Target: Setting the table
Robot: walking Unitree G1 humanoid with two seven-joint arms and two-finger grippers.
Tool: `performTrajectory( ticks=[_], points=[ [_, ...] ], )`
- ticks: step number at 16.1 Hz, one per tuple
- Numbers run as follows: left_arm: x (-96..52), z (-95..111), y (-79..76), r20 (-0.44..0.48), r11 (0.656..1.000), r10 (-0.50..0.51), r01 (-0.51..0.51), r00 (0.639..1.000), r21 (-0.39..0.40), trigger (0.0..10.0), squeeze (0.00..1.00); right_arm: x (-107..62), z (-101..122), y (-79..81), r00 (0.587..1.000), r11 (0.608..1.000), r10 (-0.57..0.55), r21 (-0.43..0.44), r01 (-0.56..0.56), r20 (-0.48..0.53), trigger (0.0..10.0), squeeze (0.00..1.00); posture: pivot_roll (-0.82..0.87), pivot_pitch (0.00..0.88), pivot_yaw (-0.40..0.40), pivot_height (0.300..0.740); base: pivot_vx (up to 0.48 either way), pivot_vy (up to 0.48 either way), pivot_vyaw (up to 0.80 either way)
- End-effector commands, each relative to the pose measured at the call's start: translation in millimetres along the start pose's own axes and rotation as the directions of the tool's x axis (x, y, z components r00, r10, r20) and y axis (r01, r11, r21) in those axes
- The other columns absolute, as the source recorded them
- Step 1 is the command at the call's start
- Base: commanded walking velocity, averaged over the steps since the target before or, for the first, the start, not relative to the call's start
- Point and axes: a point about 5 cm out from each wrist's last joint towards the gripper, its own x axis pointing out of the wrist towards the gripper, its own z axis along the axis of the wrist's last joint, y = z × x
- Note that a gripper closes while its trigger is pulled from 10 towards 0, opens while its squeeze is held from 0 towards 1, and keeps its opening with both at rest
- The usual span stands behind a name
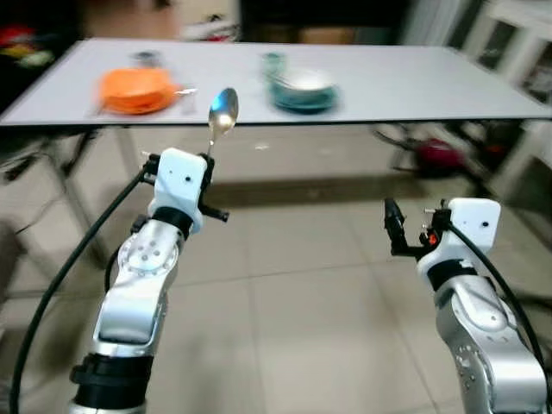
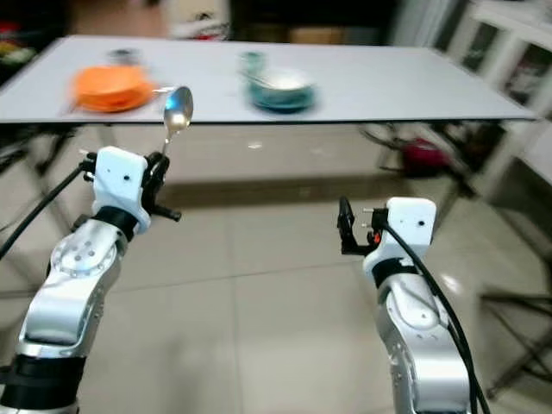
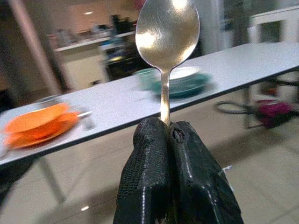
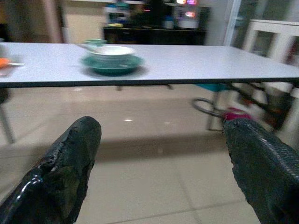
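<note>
On the left side of the white table (image 1: 405, 90) sits an orange plate (image 1: 136, 90), with a small shiny thing just beside it that is too blurry to name. The table is still ahead of the robot, with bare floor tiles between them.

The left gripper (image 3: 169, 135) has its two black fingers pressed tight together, pinching the thin handle of a spoon (image 1: 222, 114). The spoon stands almost straight up, bowl at the top and handle down in the fingers. In the head view its bowl lines up with the near edge of the table, a little to the right of the orange plate. So the spoon's long side points up, not flat like it would lie on a table. I think it has to be tipped over before it can be set down.

Farther right on the table is a teal plate (image 1: 304, 97) with a pale bowl (image 1: 304, 82) on it and a small teal cup (image 1: 273, 61) just behind.

The right gripper (image 4: 159, 154) is held high over the floor with its fingers spread wide apart, and it holds nothing. The left arm has the spoon and is nearer the orange plate, so I think that arm should reach forward to the table
</note>
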Motion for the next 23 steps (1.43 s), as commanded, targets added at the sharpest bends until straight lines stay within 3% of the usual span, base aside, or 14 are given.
performTrajectory(
  ticks=[1,6,14,17,21,23],
  points=[
    [1.6,3.3,-3.5,0.01,1.0,-0.01,0.01,1.0,-0.001,10.0,0.0,1.7,0.1,-4.3,1.0,1.0,-0.022,-0.011,0.022,0.002,10.0,0.0,0.05,0.0,-0.048,0.74,0.3,0.0,0.0],
    [0.6,1.6,1.8,0.001,1.0,0.011,-0.011,1.0,0.006,10.0,0.0,4.6,-0.4,-4.2,0.999,0.998,-0.031,-0.048,0.031,0.01,10.0,0.0,0.05,0.0,-0.051,0.74,0.32,0.0,0.0],
    [-1.8,-3.1,8.0,0.002,1.0,0.03,-0.03,1.0,-0.001,10.0,0.0,4.8,-2.8,-7.6,1.0,1.0,0.004,-0.004,-0.004,0.014,10.0,0.0,0.04,0.0,-0.046,0.74,0.345,0.0,0.0],
    [-15.1,-21.8,19.5,-0.015,0.999,0.037,-0.037,0.999,-0.007,10.0,0.0,5.0,-7.7,-14.3,0.999,0.999,0.009,0.034,-0.011,0.049,10.0,0.0,0.05,0.0,-0.048,0.74,0.32,0.0,0.0],
    [-30.6,-39.0,23.5,-0.036,0.999,0.038,-0.038,0.999,0.009,10.0,0.0,-1.6,-30.6,-13.9,0.997,0.997,0.076,0.031,-0.075,-0.002,10.0,0.0,0.05,0.0,-0.056,0.74,0.311,0.0,0.0],
    [-31.2,-40.5,23.7,-0.035,0.999,0.039,-0.039,0.999,0.012,10.0,0.0,-1.1,-34.9,-15.9,0.998,0.998,0.06,0.03,-0.059,-0.016,10.0,0.0,0.06,0.0,-0.063,0.74,0.311,0.0,0.0]
  ],
)
